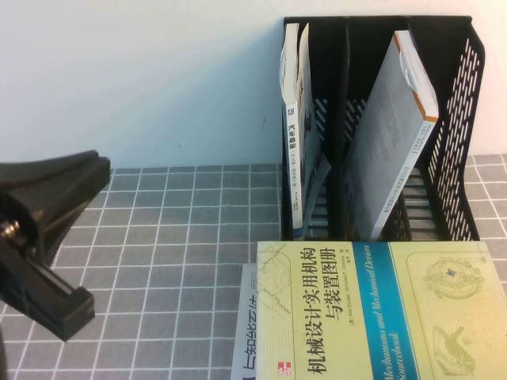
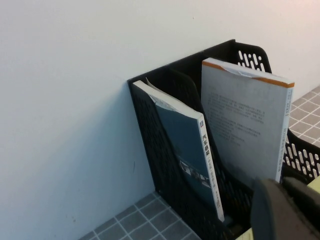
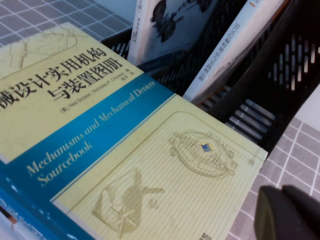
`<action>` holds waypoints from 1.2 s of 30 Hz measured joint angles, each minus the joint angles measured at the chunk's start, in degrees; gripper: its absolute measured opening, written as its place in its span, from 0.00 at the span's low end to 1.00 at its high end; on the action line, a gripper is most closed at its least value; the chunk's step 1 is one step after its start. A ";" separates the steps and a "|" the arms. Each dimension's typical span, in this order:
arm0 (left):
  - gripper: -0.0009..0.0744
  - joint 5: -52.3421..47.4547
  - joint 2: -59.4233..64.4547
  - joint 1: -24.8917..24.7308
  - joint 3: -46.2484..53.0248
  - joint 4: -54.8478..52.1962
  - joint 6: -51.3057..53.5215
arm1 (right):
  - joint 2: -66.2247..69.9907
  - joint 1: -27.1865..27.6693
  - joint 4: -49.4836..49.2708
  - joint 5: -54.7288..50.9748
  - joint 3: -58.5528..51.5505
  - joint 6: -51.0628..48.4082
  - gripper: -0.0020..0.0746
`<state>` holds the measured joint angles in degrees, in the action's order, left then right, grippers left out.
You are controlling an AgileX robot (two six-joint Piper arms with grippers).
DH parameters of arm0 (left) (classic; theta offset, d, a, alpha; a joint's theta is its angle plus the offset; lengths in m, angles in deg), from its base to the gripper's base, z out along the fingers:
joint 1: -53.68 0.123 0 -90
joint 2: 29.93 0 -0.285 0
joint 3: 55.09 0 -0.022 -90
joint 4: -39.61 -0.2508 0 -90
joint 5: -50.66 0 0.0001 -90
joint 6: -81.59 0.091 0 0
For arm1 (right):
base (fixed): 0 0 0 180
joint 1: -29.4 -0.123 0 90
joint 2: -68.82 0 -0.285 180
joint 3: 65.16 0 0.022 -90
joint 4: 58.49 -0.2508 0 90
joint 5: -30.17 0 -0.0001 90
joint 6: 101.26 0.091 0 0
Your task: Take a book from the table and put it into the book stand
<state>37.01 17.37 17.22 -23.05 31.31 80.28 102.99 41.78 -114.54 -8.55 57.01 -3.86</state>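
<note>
The yellow book (image 1: 380, 309) lies flat on the bench (image 1: 174, 237), cover up, on top of a white book (image 1: 247, 340), its far edge just in front of the black book stand (image 1: 380, 127). It looks thick and stiff, probably heavy for one arm, with a glossy cover that may slip; the best hold is likely across the spine or a free edge, pinching the whole block so that it does not fan open. The stand already holds a blue-covered book (image 2: 192, 160) in one slot and a grey book (image 1: 392, 134) leaning in the next. The left gripper (image 1: 43, 237) hangs at the left above the bench, fingers closed and grasping nothing. The right gripper (image 3: 290, 212) shows only as a dark tip near the book's corner, and I cannot tell whether it is released or clenched. The book's near edge is cut off
</note>
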 joint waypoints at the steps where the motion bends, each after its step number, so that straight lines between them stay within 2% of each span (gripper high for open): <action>1: 0.01 0.30 -0.05 0.00 0.45 -0.11 0.00 | -0.47 0.00 0.00 0.00 -0.24 -0.11 0.02; 24: 0.01 -5.68 -1.19 0.72 2.65 -1.15 -0.37 | -0.89 0.00 -0.96 -0.10 -0.37 -0.32 0.02; 29: 0.01 -4.86 -8.13 10.78 7.82 2.41 -0.75 | -0.89 0.00 -1.82 -1.31 -0.37 -0.32 0.02; 33: 0.01 -4.98 -18.19 19.19 17.16 5.81 -0.97 | -0.89 0.00 -1.82 -2.82 -0.37 -0.32 0.02; 36: 0.01 -5.06 -26.86 23.73 24.52 7.66 -0.97 | -0.89 0.00 -1.82 -3.94 -0.37 -0.32 0.02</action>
<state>31.94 -9.50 40.95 1.48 38.97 79.31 102.09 41.78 -116.36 -12.49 56.64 -4.18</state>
